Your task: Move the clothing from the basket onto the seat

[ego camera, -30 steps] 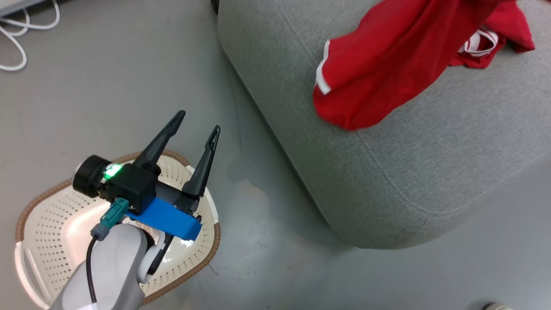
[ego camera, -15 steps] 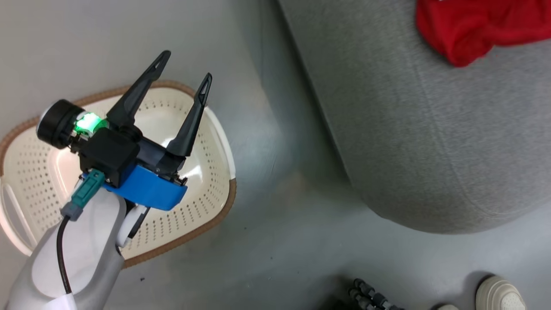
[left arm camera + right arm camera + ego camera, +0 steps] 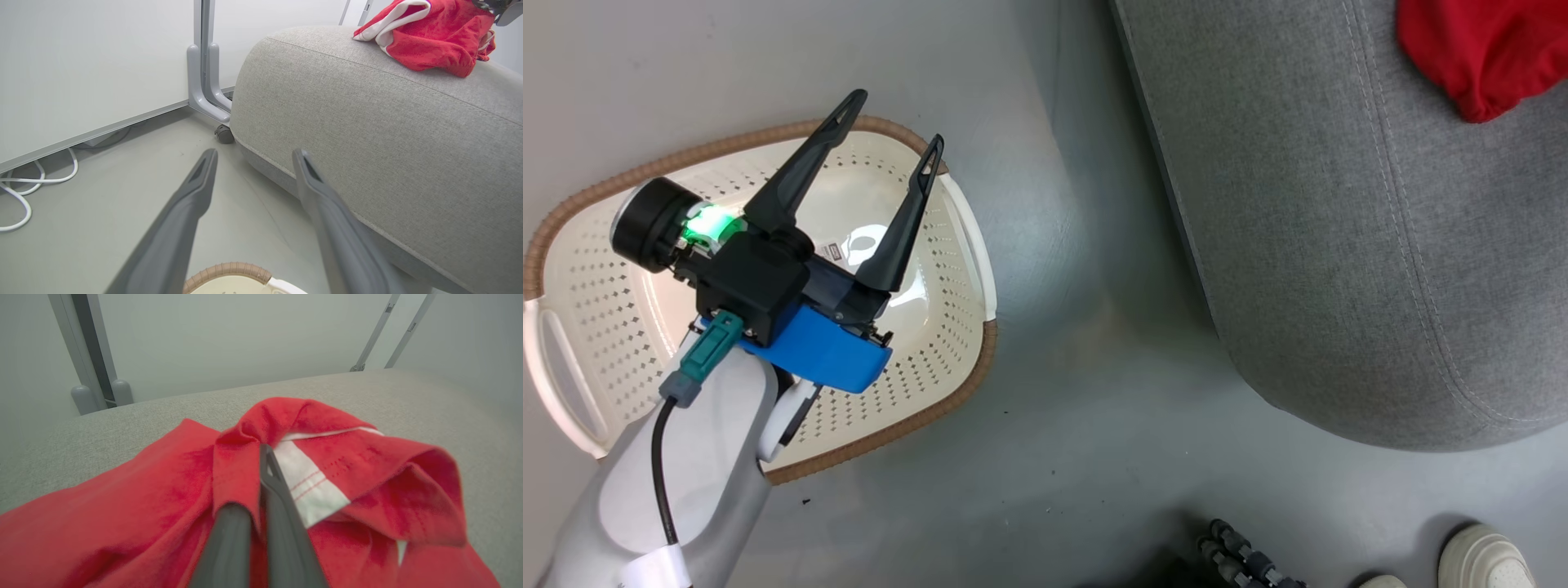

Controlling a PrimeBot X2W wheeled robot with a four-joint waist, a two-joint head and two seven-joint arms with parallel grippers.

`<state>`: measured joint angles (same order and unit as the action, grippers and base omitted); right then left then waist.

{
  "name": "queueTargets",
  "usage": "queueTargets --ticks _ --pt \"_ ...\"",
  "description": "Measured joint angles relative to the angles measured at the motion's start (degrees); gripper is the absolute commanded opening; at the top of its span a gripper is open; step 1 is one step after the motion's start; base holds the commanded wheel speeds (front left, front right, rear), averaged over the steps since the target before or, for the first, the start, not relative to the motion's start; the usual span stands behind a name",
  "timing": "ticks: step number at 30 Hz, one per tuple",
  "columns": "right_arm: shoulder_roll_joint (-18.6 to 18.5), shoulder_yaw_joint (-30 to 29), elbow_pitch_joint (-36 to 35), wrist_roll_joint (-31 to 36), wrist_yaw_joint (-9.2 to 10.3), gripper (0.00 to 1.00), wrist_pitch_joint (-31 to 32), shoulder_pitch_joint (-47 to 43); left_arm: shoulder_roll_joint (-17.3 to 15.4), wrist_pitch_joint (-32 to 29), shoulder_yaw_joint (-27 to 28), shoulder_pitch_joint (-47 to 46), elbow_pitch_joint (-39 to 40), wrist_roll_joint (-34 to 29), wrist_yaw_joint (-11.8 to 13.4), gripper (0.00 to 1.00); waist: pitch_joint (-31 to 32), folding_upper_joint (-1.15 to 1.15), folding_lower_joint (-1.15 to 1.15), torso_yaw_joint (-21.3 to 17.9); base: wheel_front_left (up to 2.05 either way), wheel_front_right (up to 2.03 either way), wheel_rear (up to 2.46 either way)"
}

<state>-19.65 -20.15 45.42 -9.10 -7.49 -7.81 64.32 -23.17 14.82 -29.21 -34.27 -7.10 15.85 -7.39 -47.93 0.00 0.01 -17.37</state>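
Red clothing (image 3: pixel 122 506) lies on the seat (image 3: pixel 1339 245), well back from its edge, and my right gripper (image 3: pixel 261 473) is clamped on a fold of it. My left gripper (image 3: pixel 894 122), standing open, hangs over the basket (image 3: pixel 596 302), well apart from the clothing.

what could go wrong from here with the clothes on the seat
The right pincer is shut on a fold of the clothing lying on the seat; pulling back before opening could drag it off. A person's shoe stands near the seat's corner, so any base move might bump it.
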Motion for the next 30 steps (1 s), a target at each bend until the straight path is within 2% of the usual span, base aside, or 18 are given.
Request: queueTargets --ticks 1,2,3,4,5,9,17,18,24,30 --pt "-0.05 0.02 0.99 0.32 0.0 0.0 -0.53 -0.06 0.33 0.07 -0.14 -0.01 -0.45 0.24 0.0 1.0 0.51 0.0 0.0 0.16 0.0 0.0 0.0" --pt "-0.05 0.02 0.99 0.32 0.0 0.09 -0.53 -0.06 0.33 0.07 -0.14 -0.01 -0.45 0.24 0.0 1.0 0.51 0.0 0.0 0.16 0.0 0.0 0.0" --pt "-0.21 0.03 1.43 0.47 0.0 0.35 -0.76 -0.18 0.68 0.09 -0.12 -0.01 -0.59 0.34 0.0 1.0 0.79 0.0 0.0 0.29 0.0 0.0 0.0" --pt "-0.36 0.03 1.8 0.58 0.0 0.5 -0.88 -0.32 1.11 0.1 -0.1 -0.07 -0.82 0.45 0.0 1.0 1.1 0.0 0.0 0.43 0.0 0.0 0.0" --pt "-0.48 0.13 2.57 0.93 0.0 1.0 -1.22 -0.59 1.87 0.16 -0.08 -0.18 -1.57 0.7 0.0 1.0 1.89 0.0 0.0 0.68 0.0 0.0 0.0" --pt "-0.52 0.81 3.66 1.04 0.0 1.0 -1.35 -1.38 2.9 0.18 -0.07 -0.19 -2.81 0.89 0.0 1.0 3.51 0.0 0.0 1.06 0.0 0.0 0.0" --pt "-1.33 5.5 3.71 2.65 0.0 1.0 -2.09 -7.77 8.35 0.19 0.8 3.66 -5.8 3.2 0.0 1.0 11.48 0.0 -0.01 2.97 0.0 0.0 0.0" --pt "-1.1 6.91 3.0 2.46 0.0 1.0 -2.14 -10.11 9.36 0.19 1.41 5.65 -6.54 3.85 0.0 1.0 14.29 0.0 -0.01 3.57 0.0 0.0 0.0" --pt "-0.27 9.7 -0.25 1.24 0.0 1.0 -2.16 -17.27 11.91 0.2 3.49 10.89 -8.36 5.04 0.0 1.0 21.76 0.0 -0.02 5.29 0.0 0.0 0.0" --pt "2.66 12.62 -6.24 -0.37 0.0 1.0 -2.91 -26.58 14.22 0.24 8.24 17.53 -10.14 5.35 0.0 1.0 30.82 0.0 -0.02 7.33 0.0 0.0 0.0"
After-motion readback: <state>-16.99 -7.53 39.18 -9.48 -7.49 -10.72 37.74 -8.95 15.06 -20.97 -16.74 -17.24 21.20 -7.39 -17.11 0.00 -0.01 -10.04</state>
